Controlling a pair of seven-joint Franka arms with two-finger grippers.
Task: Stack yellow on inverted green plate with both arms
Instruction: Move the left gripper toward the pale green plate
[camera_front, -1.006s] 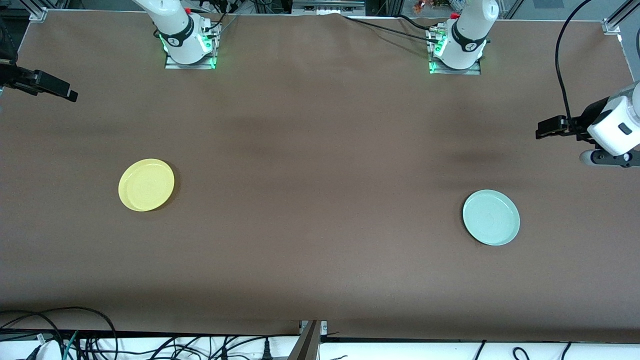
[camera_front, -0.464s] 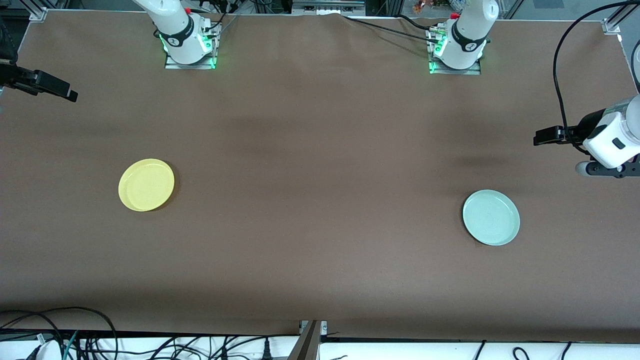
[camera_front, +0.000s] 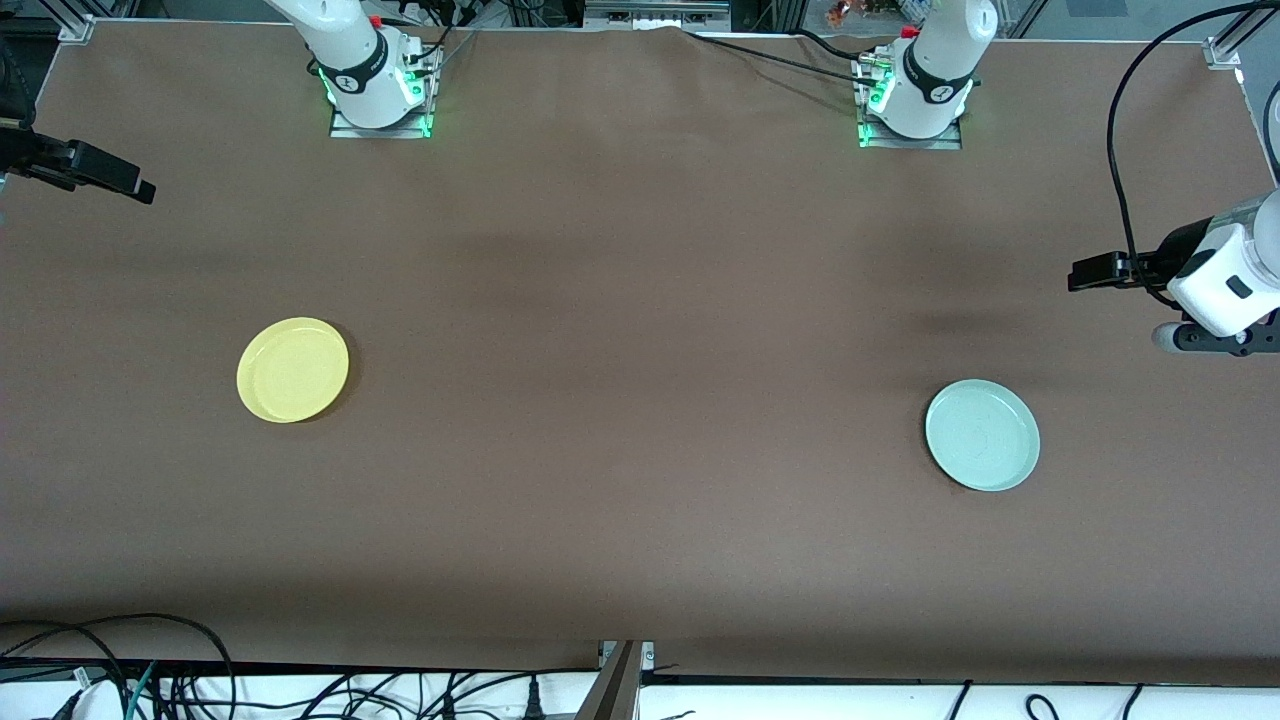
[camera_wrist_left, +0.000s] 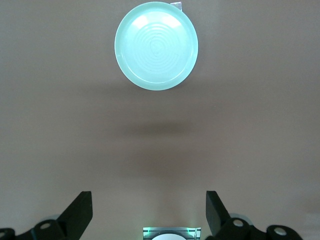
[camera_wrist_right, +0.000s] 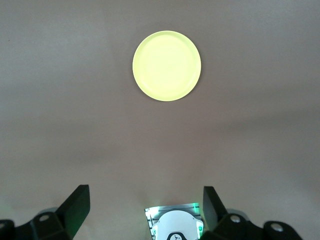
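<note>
The left arm's black two-finger gripper (camera_front: 1090, 272), jaws spread and empty, has dipped slightly lower over the brown table's edge at its own end, its white wrist tilting further.

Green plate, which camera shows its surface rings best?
The left wrist view: the green plate fills more of the picture there, and its concentric rings stand out clearly. The front view shows the plate whole but small, toward the left arm's end of the table, rings barely visible. The right wrist view does not show it.
</note>
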